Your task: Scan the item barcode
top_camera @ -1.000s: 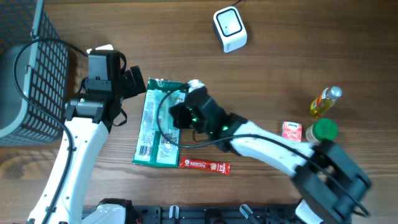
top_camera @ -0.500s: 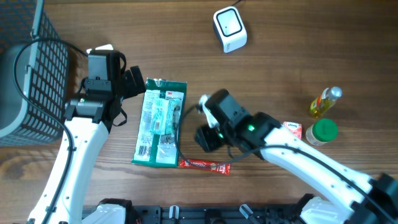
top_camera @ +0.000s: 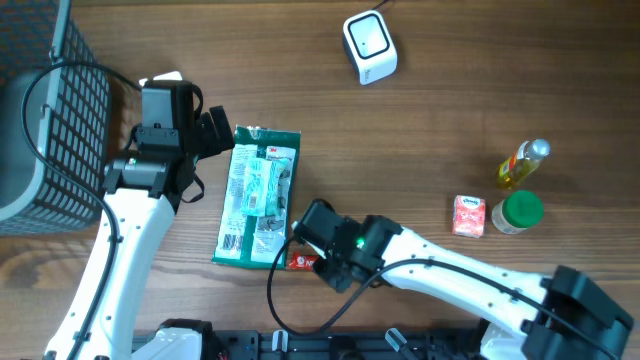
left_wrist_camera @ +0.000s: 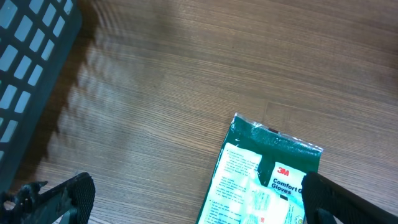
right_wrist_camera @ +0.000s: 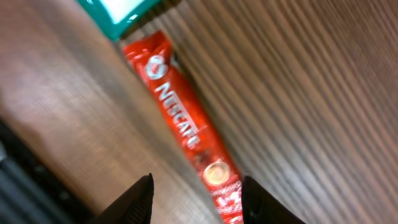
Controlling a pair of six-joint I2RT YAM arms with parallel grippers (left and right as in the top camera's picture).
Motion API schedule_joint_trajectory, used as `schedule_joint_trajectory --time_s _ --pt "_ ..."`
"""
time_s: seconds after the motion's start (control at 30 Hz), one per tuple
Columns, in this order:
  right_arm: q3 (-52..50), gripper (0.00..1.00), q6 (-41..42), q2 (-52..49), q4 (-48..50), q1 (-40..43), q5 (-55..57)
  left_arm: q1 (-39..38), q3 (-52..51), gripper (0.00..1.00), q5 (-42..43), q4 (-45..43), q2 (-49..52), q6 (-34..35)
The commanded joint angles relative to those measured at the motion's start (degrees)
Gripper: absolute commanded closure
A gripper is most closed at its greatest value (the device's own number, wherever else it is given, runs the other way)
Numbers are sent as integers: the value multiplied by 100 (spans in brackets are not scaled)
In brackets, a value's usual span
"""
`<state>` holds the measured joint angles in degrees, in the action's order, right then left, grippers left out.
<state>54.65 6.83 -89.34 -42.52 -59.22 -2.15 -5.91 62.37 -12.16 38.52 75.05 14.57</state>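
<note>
Hovering with right gripper (right_wrist_camera: 198, 199) spread astride red Nescafé stick (right_wrist_camera: 186, 127) — seemingly untouched — at five o'clock of green glove packet (left_wrist_camera: 267, 180); left gripper (left_wrist_camera: 199, 196) gaping at eleven o'clock

Right arm (top_camera: 452, 273) over red sachet (top_camera: 297, 262).

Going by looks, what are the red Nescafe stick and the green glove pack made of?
Nescafe stick: probably thin plastic or foil laminate with a glossy finish, judging by the soft sheen along its printed red surface.
Glove pack: likely a flexible printed plastic film bag, semi-glossy, judging by its jagged sealed top edge and slight wrinkles.
</note>
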Motion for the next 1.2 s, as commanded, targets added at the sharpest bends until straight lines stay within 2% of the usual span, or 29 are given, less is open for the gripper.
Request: schedule_joint_trajectory --time_s 0.0,0.27,0.5,0.63,0.7,0.8,0.97,1.07,1.17 --pt "-74 55 -402 -382 330 -13 280 24 66 0 -33 -17 -15 90" --pt "-74 60 -682 -839 1180 -153 232 24 66 0 -33 -17 -15 90" --pt "-79 60 -671 -953 1228 -527 691 24 66 0 -33 -17 -15 90" --pt "-79 61 -660 -1207 1449 -542 505 24 66 0 -33 -17 -15 90" --pt "-79 68 -664 -1353 1482 -555 522 24 66 0 -33 -17 -15 92" --pt "-66 96 -658 -1392 1517 -553 533 24 66 0 -33 -17 -15 90" --pt "208 96 -483 -986 1484 -474 511 24 66 0 -33 -17 -15 90" --pt "411 96 -365 -525 1493 -129 256 24 66 0 -33 -17 -15 90" --pt "546 96 -186 -46 1827 614 -1362 24 66 0 -33 -17 -15 90"
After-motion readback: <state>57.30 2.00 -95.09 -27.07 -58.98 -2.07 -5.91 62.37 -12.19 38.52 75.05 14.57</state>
